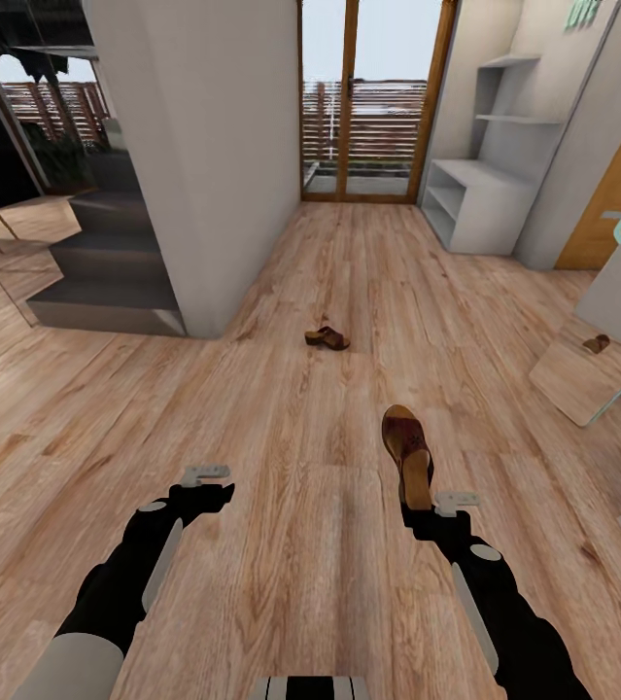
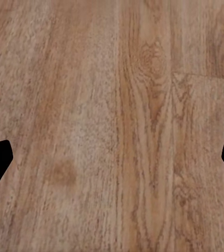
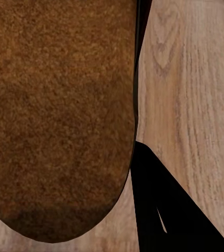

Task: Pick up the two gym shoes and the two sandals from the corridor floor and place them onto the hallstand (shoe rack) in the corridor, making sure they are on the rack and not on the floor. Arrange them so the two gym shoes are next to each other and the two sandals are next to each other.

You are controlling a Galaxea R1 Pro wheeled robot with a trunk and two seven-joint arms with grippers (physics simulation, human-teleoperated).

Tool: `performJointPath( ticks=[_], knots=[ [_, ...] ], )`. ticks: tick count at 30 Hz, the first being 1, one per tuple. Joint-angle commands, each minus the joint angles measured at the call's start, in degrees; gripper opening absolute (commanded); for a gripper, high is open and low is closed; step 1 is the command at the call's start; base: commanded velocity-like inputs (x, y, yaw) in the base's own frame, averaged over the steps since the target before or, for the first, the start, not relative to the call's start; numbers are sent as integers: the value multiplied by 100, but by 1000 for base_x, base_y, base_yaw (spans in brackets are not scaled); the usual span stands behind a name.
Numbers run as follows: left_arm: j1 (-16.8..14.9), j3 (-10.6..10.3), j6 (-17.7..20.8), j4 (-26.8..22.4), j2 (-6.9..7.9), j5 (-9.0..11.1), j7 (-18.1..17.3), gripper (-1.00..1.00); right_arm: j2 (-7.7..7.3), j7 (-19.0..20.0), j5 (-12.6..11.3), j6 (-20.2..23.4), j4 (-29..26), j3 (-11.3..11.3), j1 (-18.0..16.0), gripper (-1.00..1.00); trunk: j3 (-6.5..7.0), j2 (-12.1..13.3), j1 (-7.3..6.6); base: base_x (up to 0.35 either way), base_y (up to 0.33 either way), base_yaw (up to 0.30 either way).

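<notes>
Light brown wood-plank corridor floor (image 1: 281, 506) runs under you. Your right gripper (image 1: 425, 507) has its jaws pinching a dark brown leather sandal with tan footbed (image 1: 407, 452), held above the planks. Your left gripper (image 1: 203, 481) hangs with jaws spread, holding nothing. Ahead, the second brown sandal (image 1: 327, 337) lies on the floor; beyond, at far right, stands the light grey hallstand (image 1: 480, 199), well apart, beside a glazed door (image 1: 368, 97).

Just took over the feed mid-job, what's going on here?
The right gripper holds one sandal by its heel end, lifted over the corridor floor. The left gripper is open and empty above the planks. The second sandal lies on the floor farther ahead. The hallstand stands at the far right near the glass door, its compartments looking bare.
</notes>
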Motion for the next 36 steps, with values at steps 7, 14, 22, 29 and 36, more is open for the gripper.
performJointPath(
  ticks=[7, 14, 22, 29, 36],
  knots=[
    [-2, 4, 32, -7, -1, 11, -12, 100, -1, -11, -21, 36, -9, -1, -1, -100, 62, -2, -1, 0, 0, 0],
    [-2, 4, 32, -7, -1, 11, -12, 100, -1, -10, -19, 36, -9, -1, -1, -100, 128, -2, -1, 0, 0, 0],
    [-2, 4, 32, -7, -1, 11, -12, 100, -1, -12, -21, 36, -9, -1, -1, -100, 203, -2, -1, 3, 3, 0],
    [-2, 4, 32, -7, 0, 11, -12, 100, -1, -12, -18, 36, -9, -1, -1, -100, 269, -2, -1, 169, 158, 0],
    [-2, 10, 32, -7, -1, 17, -12, 100, -1, -12, -20, 36, -9, -1, -1, -100, 335, -2, -1, 268, 225, 0]
  ],
)
